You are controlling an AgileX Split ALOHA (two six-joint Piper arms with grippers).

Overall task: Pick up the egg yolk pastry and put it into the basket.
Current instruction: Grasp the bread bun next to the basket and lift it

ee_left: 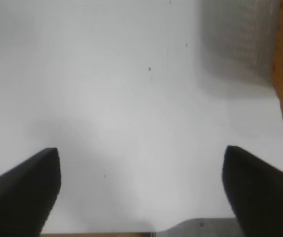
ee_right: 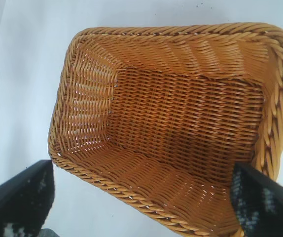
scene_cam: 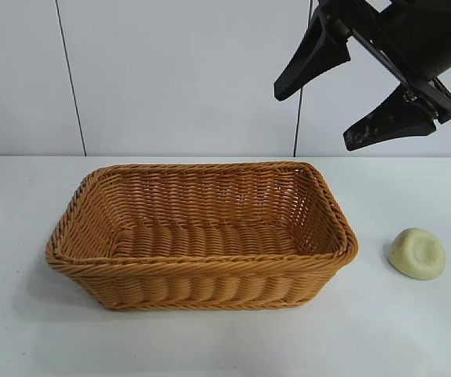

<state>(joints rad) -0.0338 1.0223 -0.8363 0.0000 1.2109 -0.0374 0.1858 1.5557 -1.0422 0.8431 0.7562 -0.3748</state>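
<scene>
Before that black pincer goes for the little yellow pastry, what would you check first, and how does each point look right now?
1. Egg yolk pastry free to grab: ok, it sits alone on the white table, right of the basket.
2. Basket has room: ok, nothing lies inside.
3. Right pincer ready: ok, jaws wide open and holding nothing.
4. Right pincer lined up with the pastry: not ok, it hangs high, above the basket's right end.
5. Left pincer out of the way: ok, open over bare table beside the basket.
6. Pastry right way up: cannot tell.
</scene>
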